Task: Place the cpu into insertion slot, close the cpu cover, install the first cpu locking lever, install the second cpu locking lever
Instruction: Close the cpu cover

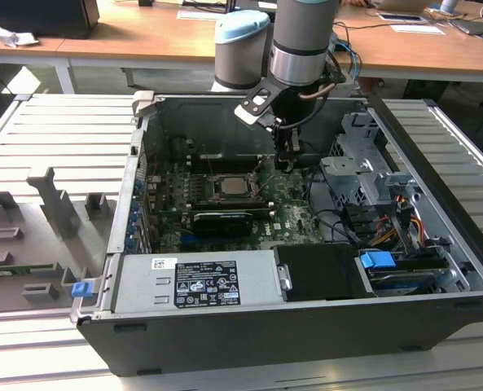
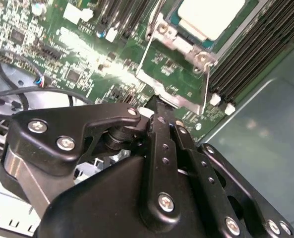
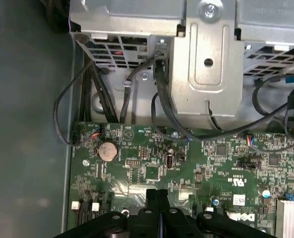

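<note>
The cpu (image 1: 231, 186) lies pale and flat in the insertion slot (image 1: 216, 196) on the green board inside the open computer case. In the second wrist view the cpu (image 2: 211, 17) sits in the slot's silvery rim (image 2: 174, 37), and the cpu cover (image 2: 159, 87) stands swung open beside it, green board showing through its window. My gripper (image 1: 288, 163) hangs to the exterior view's right of the slot. Its black fingers are shut together, tips (image 2: 155, 105) right at the cover's free edge; I cannot tell if they touch it. The first wrist view shows my gripper (image 3: 156, 192) shut above the board.
A grey power supply (image 1: 196, 281) fills the case's front. A metal drive cage (image 1: 359, 171) with cables stands to the exterior view's right. A black card (image 1: 221, 220) lies in front of the slot, memory slots (image 2: 256, 49) beside it. A coin cell (image 3: 107, 150) sits on the board.
</note>
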Tool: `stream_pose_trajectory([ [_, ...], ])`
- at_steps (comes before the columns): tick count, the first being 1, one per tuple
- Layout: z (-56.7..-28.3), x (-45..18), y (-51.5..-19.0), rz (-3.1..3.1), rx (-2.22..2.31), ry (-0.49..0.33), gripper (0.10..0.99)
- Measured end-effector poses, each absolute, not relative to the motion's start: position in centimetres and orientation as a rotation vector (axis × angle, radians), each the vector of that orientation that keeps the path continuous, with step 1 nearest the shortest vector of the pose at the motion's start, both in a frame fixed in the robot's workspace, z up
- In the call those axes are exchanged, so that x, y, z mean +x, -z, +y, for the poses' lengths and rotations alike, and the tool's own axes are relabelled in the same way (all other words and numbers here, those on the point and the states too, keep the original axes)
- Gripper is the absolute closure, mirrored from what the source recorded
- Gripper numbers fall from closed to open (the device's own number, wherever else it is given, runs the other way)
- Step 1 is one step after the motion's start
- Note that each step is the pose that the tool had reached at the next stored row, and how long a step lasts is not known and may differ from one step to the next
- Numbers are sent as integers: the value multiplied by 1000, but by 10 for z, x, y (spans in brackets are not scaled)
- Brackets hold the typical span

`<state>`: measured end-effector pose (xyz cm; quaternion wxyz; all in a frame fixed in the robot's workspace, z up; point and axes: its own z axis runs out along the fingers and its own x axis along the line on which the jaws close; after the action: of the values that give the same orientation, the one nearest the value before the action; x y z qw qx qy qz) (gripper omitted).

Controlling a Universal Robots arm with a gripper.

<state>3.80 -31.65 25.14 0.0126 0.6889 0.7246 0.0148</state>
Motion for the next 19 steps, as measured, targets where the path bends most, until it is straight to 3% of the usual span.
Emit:
stream_pose_trajectory([
  [19,-316,-17,-234,2258,2146,-46,980],
])
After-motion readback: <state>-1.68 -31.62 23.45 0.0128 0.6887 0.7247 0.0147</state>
